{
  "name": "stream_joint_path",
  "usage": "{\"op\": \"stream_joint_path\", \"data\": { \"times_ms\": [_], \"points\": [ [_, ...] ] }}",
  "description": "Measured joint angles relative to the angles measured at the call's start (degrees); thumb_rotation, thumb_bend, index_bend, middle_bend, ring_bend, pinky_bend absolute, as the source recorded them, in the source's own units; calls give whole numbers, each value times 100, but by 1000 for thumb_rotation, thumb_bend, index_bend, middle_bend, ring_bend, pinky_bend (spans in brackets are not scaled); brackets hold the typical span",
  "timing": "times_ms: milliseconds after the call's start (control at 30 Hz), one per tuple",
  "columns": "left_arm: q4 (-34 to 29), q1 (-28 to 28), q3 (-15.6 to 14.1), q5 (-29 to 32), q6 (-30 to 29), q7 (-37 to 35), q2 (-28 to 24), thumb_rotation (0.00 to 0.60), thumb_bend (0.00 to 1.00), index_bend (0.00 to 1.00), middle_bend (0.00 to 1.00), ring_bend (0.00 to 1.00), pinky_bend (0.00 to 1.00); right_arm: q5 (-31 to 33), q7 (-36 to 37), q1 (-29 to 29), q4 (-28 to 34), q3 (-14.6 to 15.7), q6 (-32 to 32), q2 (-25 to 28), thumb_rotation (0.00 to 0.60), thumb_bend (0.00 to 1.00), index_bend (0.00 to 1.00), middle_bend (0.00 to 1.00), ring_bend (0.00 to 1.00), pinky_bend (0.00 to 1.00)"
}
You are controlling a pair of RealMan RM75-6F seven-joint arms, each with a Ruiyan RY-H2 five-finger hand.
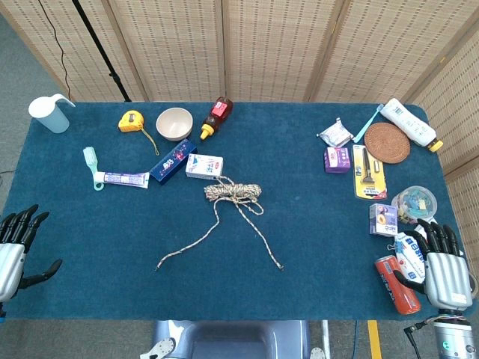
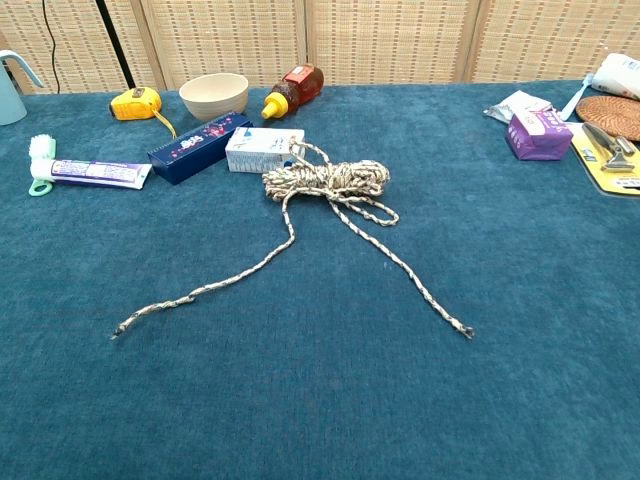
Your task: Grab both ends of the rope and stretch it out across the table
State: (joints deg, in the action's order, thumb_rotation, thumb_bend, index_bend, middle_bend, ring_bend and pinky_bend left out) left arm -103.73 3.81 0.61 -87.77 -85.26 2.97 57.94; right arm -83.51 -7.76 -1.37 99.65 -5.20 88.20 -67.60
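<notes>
The rope (image 1: pixel 233 193) is lying mid-table, its coil sitting just in front of a small white box (image 1: pixel 204 165), two loose tails trailing toward the near edge. It looks light, limp and braided, so pinching each frayed tip seems best. The left hand (image 1: pixel 16 247) is waiting at the left edge, fingers spread, holding nothing; the right hand (image 1: pixel 443 263) is hovering open-fingered beside a red can (image 1: pixel 397 283). Bare cloth is lying open around both tails.
</notes>
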Motion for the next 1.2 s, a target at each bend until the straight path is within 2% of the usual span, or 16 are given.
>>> {"op": "stream_joint_path", "data": {
  "times_ms": [967, 1200],
  "points": [
    [21, 5, 43, 13, -48, -18, -11, 507, 226, 115, 0, 0, 0, -30, 32, 0, 1, 5, 20, 0, 600, 117, 258, 120, 83, 25],
    [17, -3, 47, 12, -66, -31, -36, 507, 226, 115, 0, 0, 0, -110, 129, -14, -93, 8, 35, -15, 600, 117, 259, 136, 129, 56]
  ]
}}
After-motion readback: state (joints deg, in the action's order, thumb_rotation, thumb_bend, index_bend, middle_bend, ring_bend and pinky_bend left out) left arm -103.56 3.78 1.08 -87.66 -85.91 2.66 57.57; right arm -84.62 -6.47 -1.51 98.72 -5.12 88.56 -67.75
